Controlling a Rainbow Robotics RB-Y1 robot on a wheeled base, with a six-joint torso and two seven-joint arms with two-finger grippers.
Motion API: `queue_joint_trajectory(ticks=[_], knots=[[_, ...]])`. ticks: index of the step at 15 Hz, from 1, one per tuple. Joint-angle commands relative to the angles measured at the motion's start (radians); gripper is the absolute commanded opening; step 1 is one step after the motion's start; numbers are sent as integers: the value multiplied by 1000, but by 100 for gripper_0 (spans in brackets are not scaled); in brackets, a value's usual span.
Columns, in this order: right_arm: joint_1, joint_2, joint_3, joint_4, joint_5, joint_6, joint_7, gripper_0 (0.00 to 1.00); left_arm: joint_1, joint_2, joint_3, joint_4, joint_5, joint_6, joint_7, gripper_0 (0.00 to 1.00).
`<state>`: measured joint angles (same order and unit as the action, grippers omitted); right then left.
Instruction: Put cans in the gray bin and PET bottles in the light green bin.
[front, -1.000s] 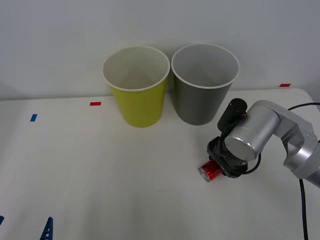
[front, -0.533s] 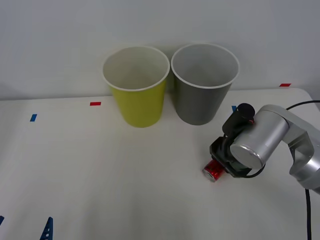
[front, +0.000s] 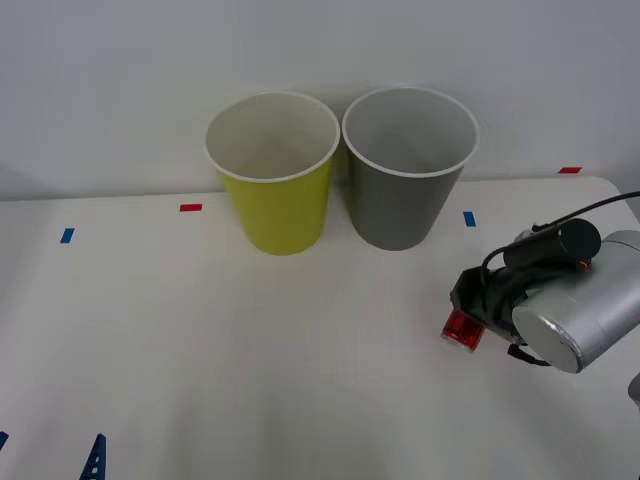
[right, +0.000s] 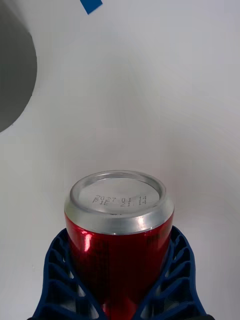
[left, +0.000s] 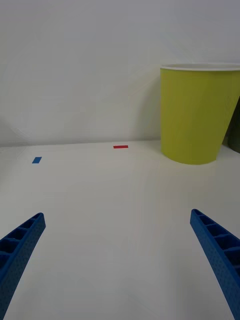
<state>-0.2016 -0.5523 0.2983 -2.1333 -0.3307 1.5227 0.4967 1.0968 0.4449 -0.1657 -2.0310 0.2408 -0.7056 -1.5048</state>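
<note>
Metal is what matters most here: in the front view, a small red can (front: 463, 329) is carried at the tip of the right gripper (front: 470, 322), over the white table (front: 200, 360), on the robot's right and nearer the camera than the gray bin (front: 405, 170). The gray bin and the light green bin (front: 275, 175) stand side by side at the far edge, almost touching; both are tall, tapered, smooth plastic with white rims and pale insides. Small red and blue tape marks (front: 190, 207) are stuck to the tabletop.

In the right wrist view, the can (right: 119, 235) is seen end-on, its silver end printed with a date code and its glossy red wall clamped between the two ribbed blue fingers (right: 65, 272), which are closed against its sides. The wall is judged thin, light and slick, so a grip across the middle of the body, firm but not crushing, is thought best. A curve of the gray bin (right: 15, 80) is seen at the edge.

In the left wrist view, the left gripper (left: 120, 260) is held over the table with its fingers spread wide and nothing between them; the light green bin (left: 197, 115) stands well ahead.
</note>
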Motion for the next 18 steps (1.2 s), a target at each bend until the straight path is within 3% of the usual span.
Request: queue_joint_trajectory(ticks=[1,7,10,15,18], knots=[[122,130,-126,-120,131,-15,255,0,0,0,0,0,0,0,0,100],[266,327,-211,-241,286,-176,634,0,0,0,0,0,0,0,0,100],[281,407,-235,-286,329,-211,741,0,0,0,0,0,0,0,0,100],[283,465,-245,-349,341,-276,833,0,0,0,0,0,0,0,0,100],[278,446,-212,-358,375,-418,839,0,0,0,0,0,0,0,0,100]])
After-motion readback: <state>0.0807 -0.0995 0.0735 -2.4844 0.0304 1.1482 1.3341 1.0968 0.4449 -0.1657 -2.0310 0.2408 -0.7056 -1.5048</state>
